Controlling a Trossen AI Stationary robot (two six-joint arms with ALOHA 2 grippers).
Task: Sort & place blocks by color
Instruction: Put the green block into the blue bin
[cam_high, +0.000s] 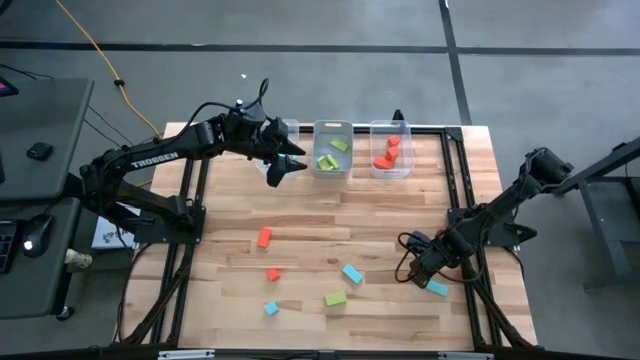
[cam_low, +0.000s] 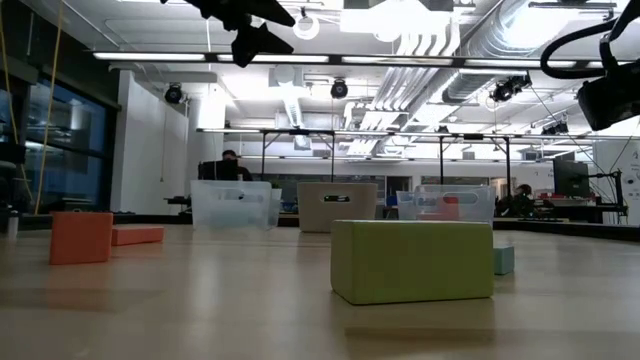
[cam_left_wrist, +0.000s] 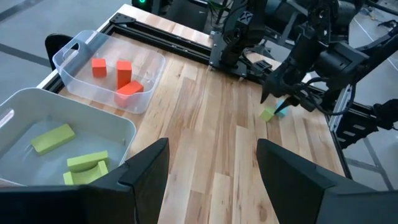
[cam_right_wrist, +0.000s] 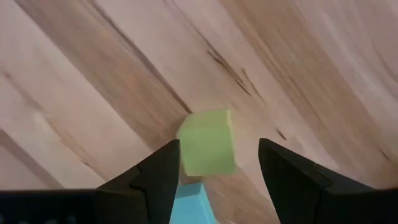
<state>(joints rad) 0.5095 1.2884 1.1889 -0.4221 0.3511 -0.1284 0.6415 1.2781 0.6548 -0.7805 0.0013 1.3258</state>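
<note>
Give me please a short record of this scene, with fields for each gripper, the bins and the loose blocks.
left gripper: open, empty, raised beside the green bin
right gripper: open, low over a small green block that touches a blue block
green bin: several green blocks inside
red bin: three red-orange blocks inside
third bin: partly hidden behind the left gripper in the high view, contents cannot tell
loose blocks on table: two red-orange, blue ones, one green bar

Overhead, table-level and 2 wrist views, sharing the table (cam_high: 330, 215).
</note>
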